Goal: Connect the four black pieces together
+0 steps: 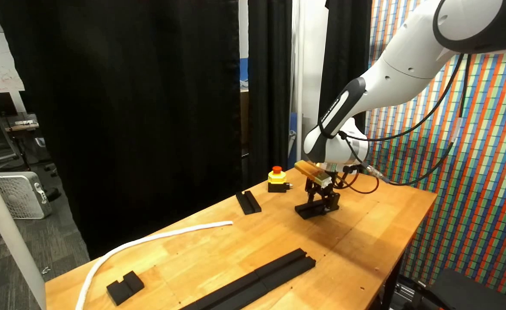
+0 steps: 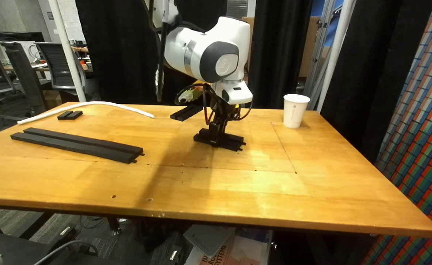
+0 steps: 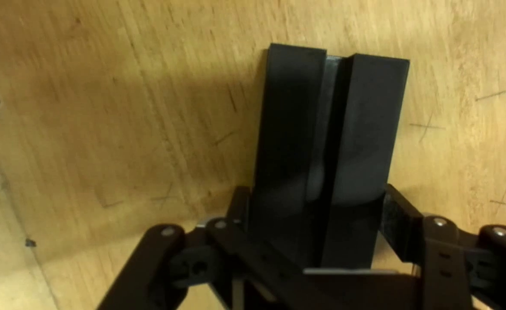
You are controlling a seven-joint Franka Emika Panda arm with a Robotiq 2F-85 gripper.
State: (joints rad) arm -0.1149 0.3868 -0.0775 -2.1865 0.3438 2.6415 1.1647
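Observation:
My gripper (image 3: 317,204) is shut on a grooved black bar (image 3: 293,125), one finger against each long side. In both exterior views the gripper (image 1: 321,206) (image 2: 216,139) points down with this bar (image 1: 306,210) (image 2: 233,141) at table level; I cannot tell if it is slightly lifted. Two small tabs show at its end away from the rail. A long black rail of joined bars (image 1: 278,271) (image 2: 78,147) lies apart from it, with tabs at its near end. Another loose black bar (image 1: 248,203) (image 2: 185,112) lies near the table's back edge.
A stubby black block (image 1: 125,287) (image 2: 70,115) lies by a curved white tube (image 1: 158,236) (image 2: 90,104). A yellow box with a red button (image 1: 277,178) stands at the back edge. A white paper cup (image 2: 295,110) stands beyond the gripper. The wooden table (image 2: 208,187) has small holes.

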